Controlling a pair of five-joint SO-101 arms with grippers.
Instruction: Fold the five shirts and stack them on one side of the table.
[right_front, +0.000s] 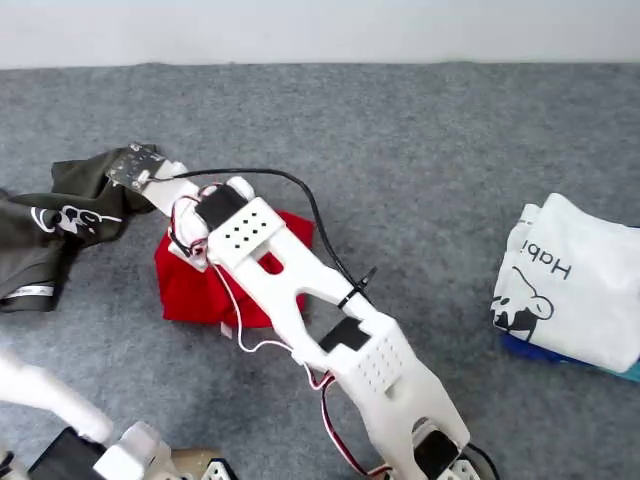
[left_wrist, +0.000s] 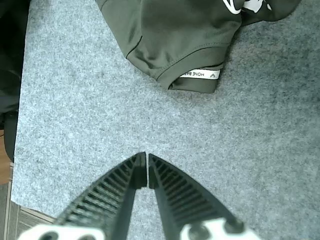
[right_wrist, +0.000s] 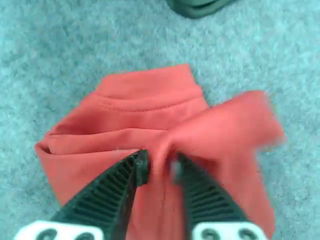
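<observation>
Because the right gripper (right_wrist: 159, 167) has its jaws drawn narrow onto a bunched ridge of the red shirt (right_wrist: 150, 115), my chief worry is that pinch. It seems to catch only a crumple of cloth, so a pull could let it slip free. It could also drag the whole shirt along the grey mat (right_front: 420, 150) and spoil what folding it has.

The red shirt lies left of the middle, under the right arm (right_front: 330, 320). It is just beside the dark shirt (right_front: 50, 230) and well apart from the stack at the far side, where a white shirt (right_front: 575, 290) rests on a blue shirt (right_front: 530, 350). With the wrist so close to the dark shirt, a sweep that way might snag it and tangle the two.

The left gripper (left_wrist: 148, 172) hangs over bare mat with its jaws pressed together on nothing, the dark shirt's collar a little beyond it.

From above, the arm covers the jaws themselves, so I cannot tell how many layers are between them. One loose red flap is hard to make out. The dark shirt runs off the picture's edge. The stack is cut off too, with a sliver of teal at the bottom, so I cannot count what lies in it.
</observation>
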